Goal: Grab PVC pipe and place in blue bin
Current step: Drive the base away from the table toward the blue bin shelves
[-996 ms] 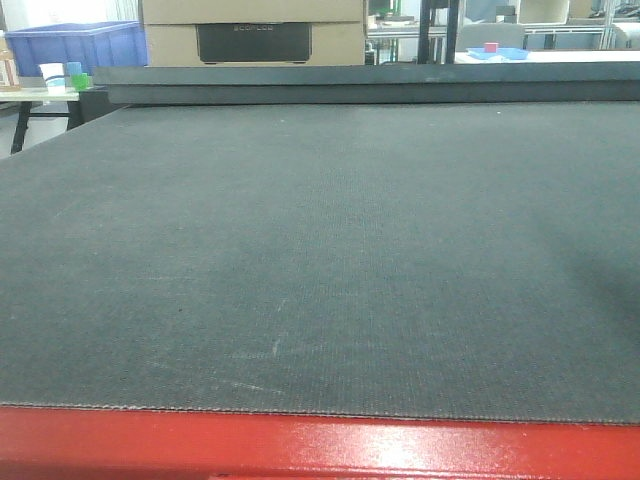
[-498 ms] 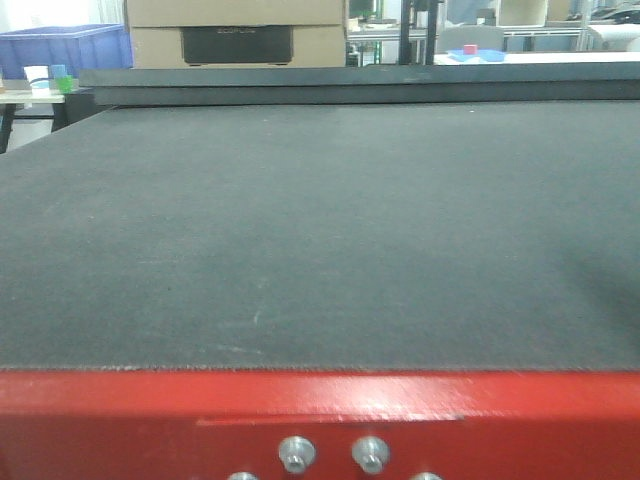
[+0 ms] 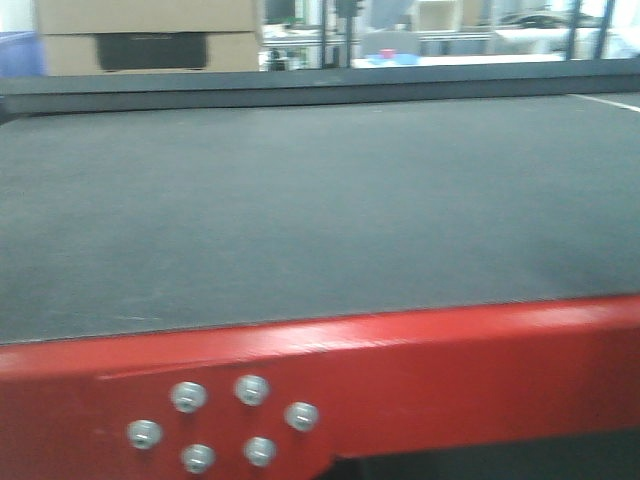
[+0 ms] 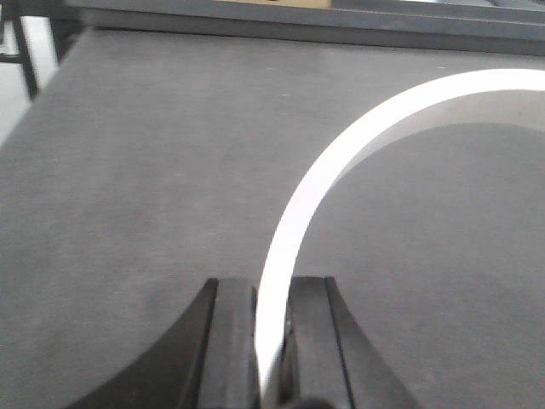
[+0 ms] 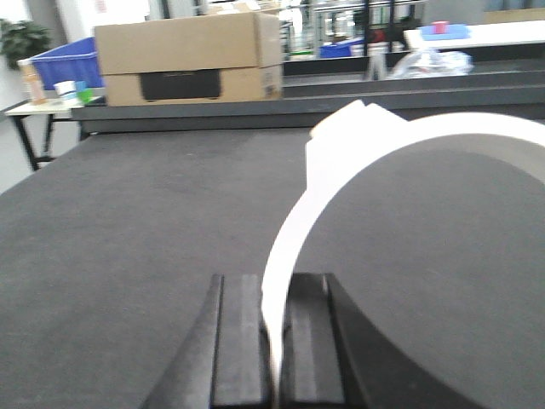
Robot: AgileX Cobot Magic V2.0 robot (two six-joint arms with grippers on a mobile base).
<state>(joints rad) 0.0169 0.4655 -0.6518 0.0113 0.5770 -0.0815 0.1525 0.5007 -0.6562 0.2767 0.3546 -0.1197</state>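
The pipe was white and smooth, its thin wall rising from the left gripper and sweeping in a broad arc to the right. The black jaws were closed almost together, pinching that wall. The right gripper pinched a white curved wall of pipe the same way, with a step at the top of its arc; whether it was the same piece could not be told. The right wrist view showed the blue bin, far off on the left beside a cardboard box. The blurred front view showed the dark mat and its red near edge with bolts. The mat ran flat and wide to a far raised ledge
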